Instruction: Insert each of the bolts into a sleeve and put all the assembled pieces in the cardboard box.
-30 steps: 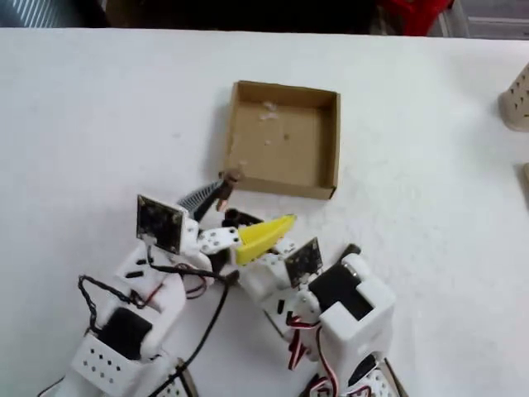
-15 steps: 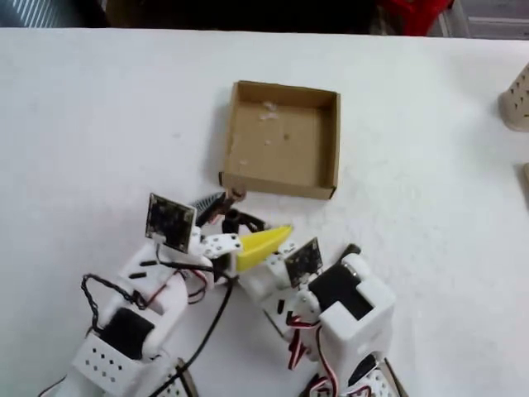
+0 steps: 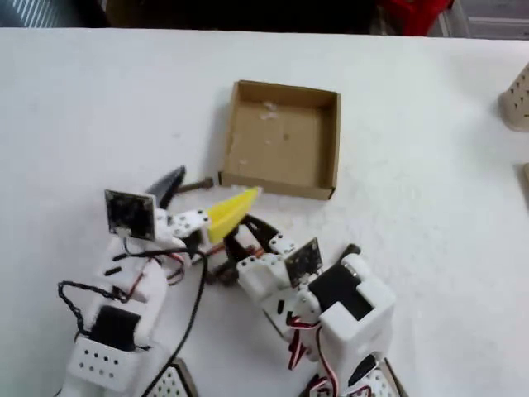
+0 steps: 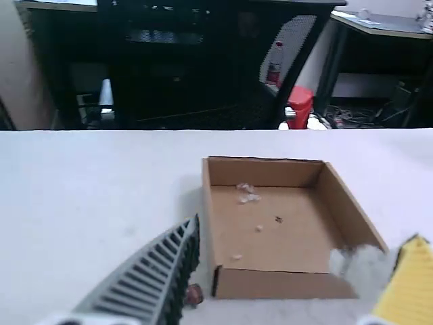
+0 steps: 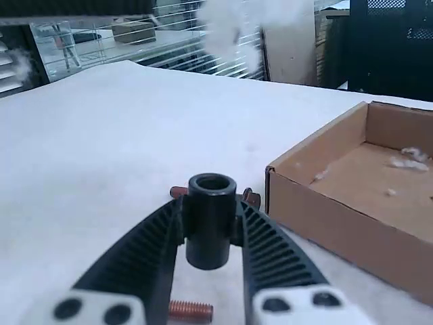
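Right wrist view: nearest of all, a threaded bolt lies on the white desk beneath the right end effector. Its black ribbed fingers are closed on a dark sleeve, which stands upright with its open bore on top. Just behind the sleeve a second bolt lies crosswise on the desk, its ends showing on either side. Beyond it stands the cardboard box, with a few pale scraps on its floor.

In the left wrist view the left end effector is spread wide, its grey finger and yellow finger well apart and gripping nothing. The second bolt lies just beside the box's near corner. In the high view, that bolt lies between the grey finger and the box.
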{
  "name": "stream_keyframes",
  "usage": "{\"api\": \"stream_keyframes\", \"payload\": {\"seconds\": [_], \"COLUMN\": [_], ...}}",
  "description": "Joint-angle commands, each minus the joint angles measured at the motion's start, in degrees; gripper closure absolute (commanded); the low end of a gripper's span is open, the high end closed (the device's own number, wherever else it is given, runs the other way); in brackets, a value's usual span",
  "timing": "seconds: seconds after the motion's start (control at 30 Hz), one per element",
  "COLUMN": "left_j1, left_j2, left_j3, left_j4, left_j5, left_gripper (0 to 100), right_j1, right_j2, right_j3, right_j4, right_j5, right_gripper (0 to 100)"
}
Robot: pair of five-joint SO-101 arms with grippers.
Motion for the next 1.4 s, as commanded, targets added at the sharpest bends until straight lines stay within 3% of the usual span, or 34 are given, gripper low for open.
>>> {"api": "stream_keyframes", "payload": {"seconds": [0.0, 0.27, 0.8, 1.0, 1.2, 1.37], "left_j1": [-4.88, -11.56, -13.14, -12.88, -12.79, -10.33], "left_j2": [-0.66, 3.47, 57.54, 69.67, 81.63, 92.79], "left_j3": [-1.23, -8.79, -42.02, -51.78, -62.95, -73.49], "left_j4": [5.45, 15.30, 28.92, 34.90, 39.21, 38.86], "left_j5": [-0.18, -0.18, -0.44, -14.51, -20.31, -24.26], "left_gripper": [55, 55, 55, 55, 55, 71], "right_j1": [1.01, 4.35, 5.49, 5.58, 5.58, 5.58], "right_j2": [-0.75, -4.79, -6.11, -6.20, -6.29, -6.29], "right_j3": [0.18, 0.62, 0.79, 0.79, 0.62, 0.62], "right_j4": [-1.36, -0.92, 1.89, 1.89, 1.89, 1.89], "right_j5": [-0.18, -0.53, -0.53, -0.53, -0.53, -0.53], "right_gripper": [98.2, 98.2, 98.2, 98.2, 98.2, 98.2]}}
